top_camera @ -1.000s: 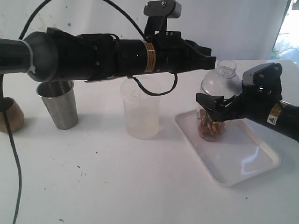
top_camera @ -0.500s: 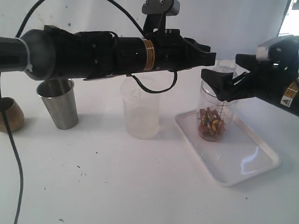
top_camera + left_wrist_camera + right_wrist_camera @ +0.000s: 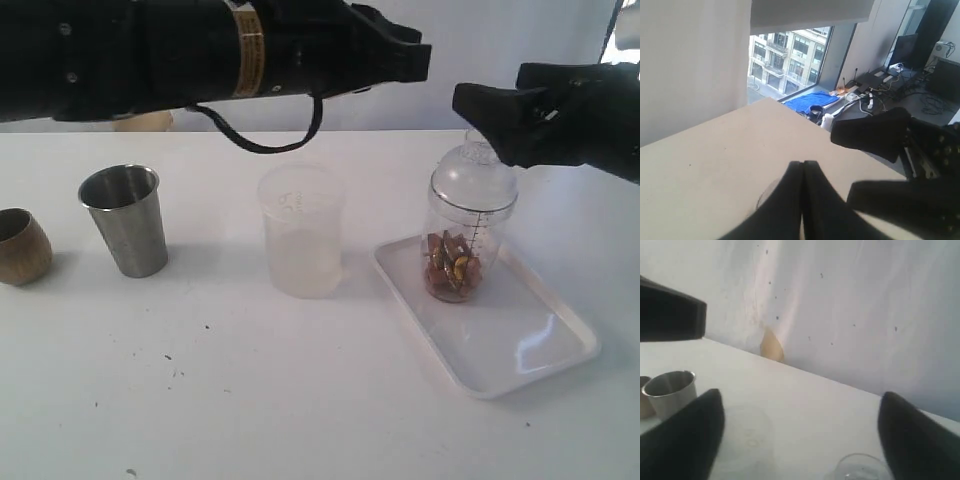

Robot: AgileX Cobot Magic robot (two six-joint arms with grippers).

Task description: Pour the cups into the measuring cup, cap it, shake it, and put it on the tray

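1. Clear plastic measuring cup stands upright, capped, on the tray.
2. Right gripper, fingers spread and empty, is nearest; the measuring cup lies at its 6 o'clock.
3. Left gripper, fingers pressed together, is farther away.

A frosted cup stands on the white table.

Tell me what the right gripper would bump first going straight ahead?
Looks free: the open right gripper points over the table toward the wall. The left gripper sits off to one side, though depth is unclear.
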